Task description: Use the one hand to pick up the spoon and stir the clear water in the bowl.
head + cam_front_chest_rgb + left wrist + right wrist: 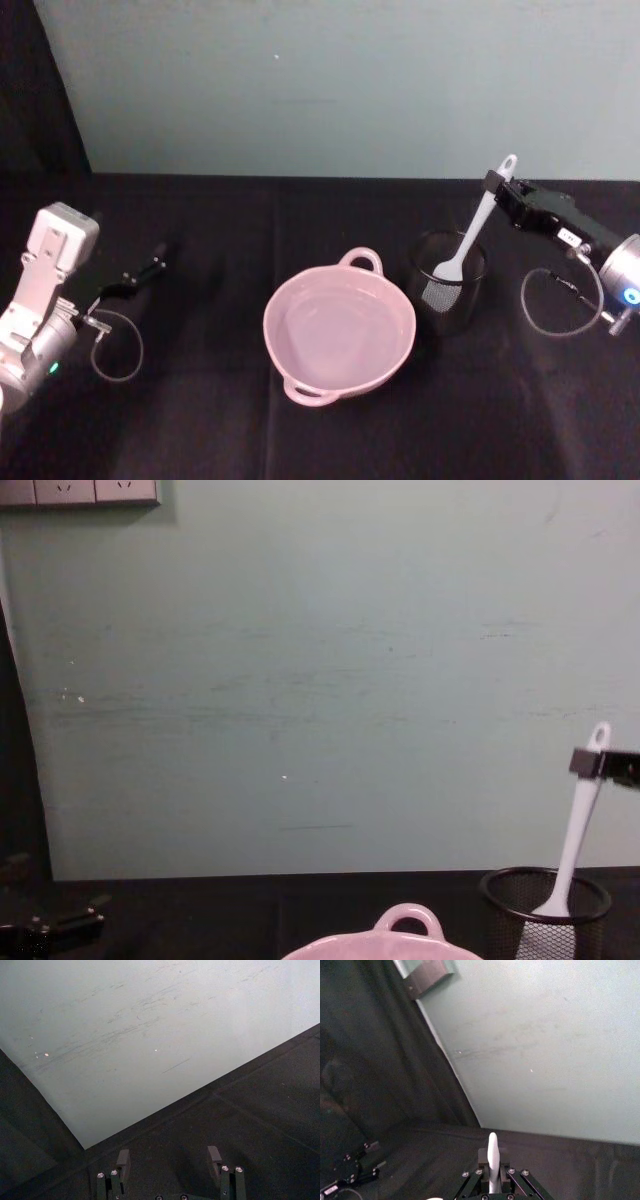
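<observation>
A: Progress?
B: Grasp made. Right gripper (pixel 493 182) is clamped on the spoon (pixel 478 232) high on its handle, right of centre. The spoon's head sits inside the black mesh cup (pixel 447 292), not lifted clear.
A: Remaining?
B: Lift out, carry left to the pink bowl (pixel 268 325) at centre, near side, then stir. Left gripper (pixel 168 1156) is parked at left, fingers spread, empty.
A: Writing?
B: Small white label (pixel 568 237) on the right gripper, unreadable.
</observation>
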Motion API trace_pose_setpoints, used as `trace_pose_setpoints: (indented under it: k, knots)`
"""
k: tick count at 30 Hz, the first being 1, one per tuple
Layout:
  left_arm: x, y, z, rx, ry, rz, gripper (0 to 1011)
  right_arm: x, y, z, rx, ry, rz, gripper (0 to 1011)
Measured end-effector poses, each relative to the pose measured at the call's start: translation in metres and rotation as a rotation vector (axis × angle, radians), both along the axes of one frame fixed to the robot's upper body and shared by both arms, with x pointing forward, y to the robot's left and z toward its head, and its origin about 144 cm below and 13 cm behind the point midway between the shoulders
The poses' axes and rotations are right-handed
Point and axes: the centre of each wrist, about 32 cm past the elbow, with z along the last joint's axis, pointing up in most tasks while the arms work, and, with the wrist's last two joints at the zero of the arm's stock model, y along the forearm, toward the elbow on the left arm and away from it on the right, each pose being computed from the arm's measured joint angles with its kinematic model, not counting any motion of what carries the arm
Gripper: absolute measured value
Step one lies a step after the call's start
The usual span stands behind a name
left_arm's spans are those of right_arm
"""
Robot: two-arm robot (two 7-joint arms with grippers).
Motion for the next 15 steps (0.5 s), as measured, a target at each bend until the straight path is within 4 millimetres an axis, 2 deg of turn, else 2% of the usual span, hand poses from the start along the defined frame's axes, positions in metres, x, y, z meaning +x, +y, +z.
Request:
trace_pose_setpoints:
  k: [1, 3, 6, 9, 15]
  knots:
    - [0.000, 0.000, 0.000, 0.000, 0.000, 0.000, 1005, 0.000, 0.000, 0.000, 0.000, 0.000, 0.000, 118]
    - [0.000, 0.000, 0.000, 0.000, 0.000, 0.000, 1005, -0.003, 0.004, 0.015, -0.051, -0.057, 0.012, 118]
    - [0.000, 0.000, 0.000, 0.000, 0.000, 0.000, 1005, -0.005, 0.006, 0.026, -0.088, -0.096, 0.022, 118]
    - [0.000, 0.000, 0.000, 0.000, 0.000, 0.000, 1005, -0.007, 0.010, 0.048, -0.160, -0.167, 0.038, 118]
    - [0.000, 0.000, 0.000, 0.000, 0.000, 0.000, 1005, -0.010, 0.015, 0.076, -0.233, -0.234, 0.058, 118]
